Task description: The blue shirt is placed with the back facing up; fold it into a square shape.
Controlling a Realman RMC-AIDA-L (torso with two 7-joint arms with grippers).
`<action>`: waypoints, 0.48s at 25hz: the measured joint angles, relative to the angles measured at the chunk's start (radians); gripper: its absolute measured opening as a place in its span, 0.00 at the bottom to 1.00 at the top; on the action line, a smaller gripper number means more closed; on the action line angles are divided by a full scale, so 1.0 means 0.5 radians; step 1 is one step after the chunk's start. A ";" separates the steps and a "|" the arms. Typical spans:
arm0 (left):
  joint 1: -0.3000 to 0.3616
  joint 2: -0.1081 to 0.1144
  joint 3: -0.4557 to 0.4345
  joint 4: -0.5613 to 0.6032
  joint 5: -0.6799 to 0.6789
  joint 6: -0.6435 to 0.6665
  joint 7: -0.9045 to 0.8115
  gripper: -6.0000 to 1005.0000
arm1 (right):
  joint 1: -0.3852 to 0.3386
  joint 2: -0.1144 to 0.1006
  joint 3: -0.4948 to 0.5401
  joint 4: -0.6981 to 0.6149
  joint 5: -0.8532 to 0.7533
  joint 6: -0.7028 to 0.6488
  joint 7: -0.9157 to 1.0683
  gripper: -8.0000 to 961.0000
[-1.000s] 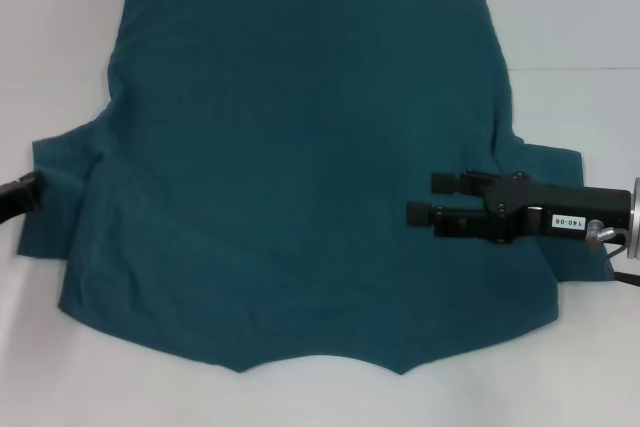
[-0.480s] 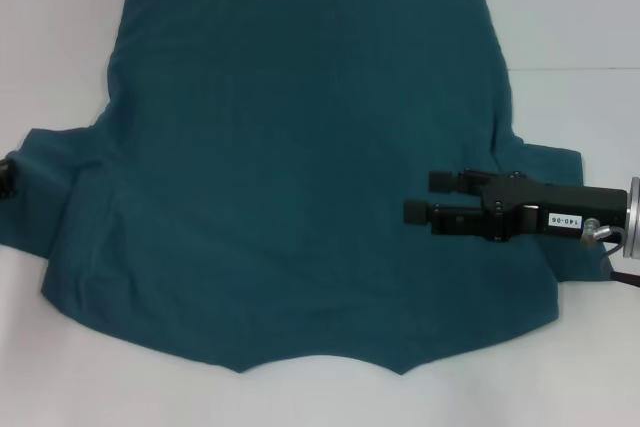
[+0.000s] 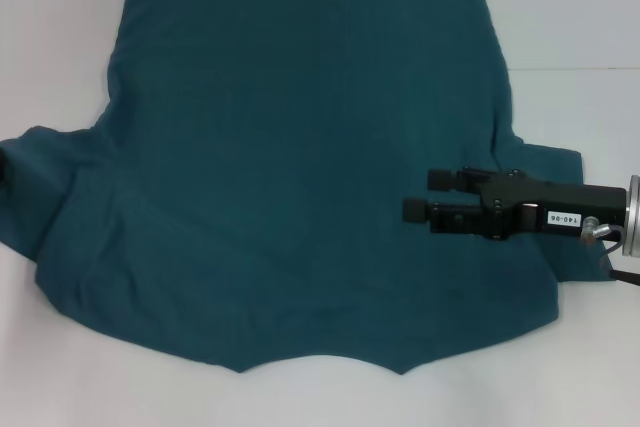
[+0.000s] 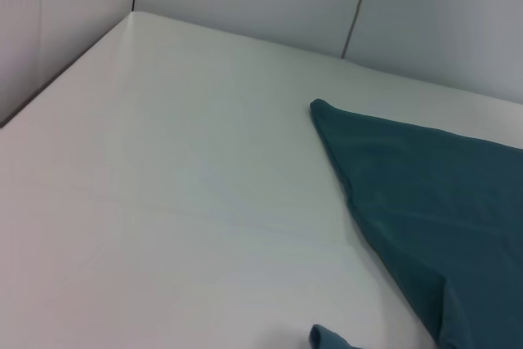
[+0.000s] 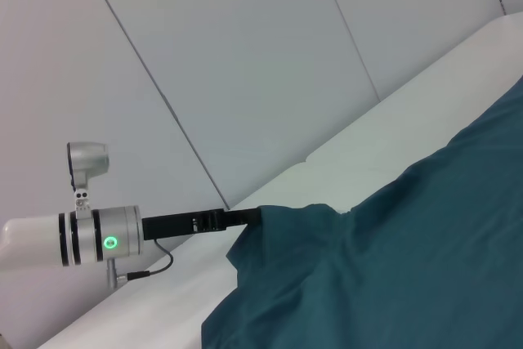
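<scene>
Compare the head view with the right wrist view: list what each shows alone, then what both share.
Head view only: the right tool hovering over the shirt's right side, open, plus the whole plain back and the notched near edge. Right wrist view only: the left tool pinching the raised left sleeve, with its silver wrist and green light, and the wall panels behind. Both: the shirt and the table.

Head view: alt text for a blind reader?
A blue shirt lies spread plain side up on a white table. The right gripper hovers open over its right side, fingers pointing left.
</scene>
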 joint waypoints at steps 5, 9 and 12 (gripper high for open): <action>-0.005 0.003 0.000 0.001 0.000 -0.058 0.003 0.00 | 0.000 0.000 -0.001 0.000 0.000 -0.004 0.004 0.96; -0.010 0.005 0.000 0.001 0.000 -0.070 0.014 0.00 | -0.001 0.000 -0.003 0.000 0.000 -0.005 0.005 0.96; -0.013 0.005 0.000 0.001 0.000 -0.070 0.022 0.00 | -0.001 0.000 -0.003 0.000 0.000 -0.006 0.006 0.96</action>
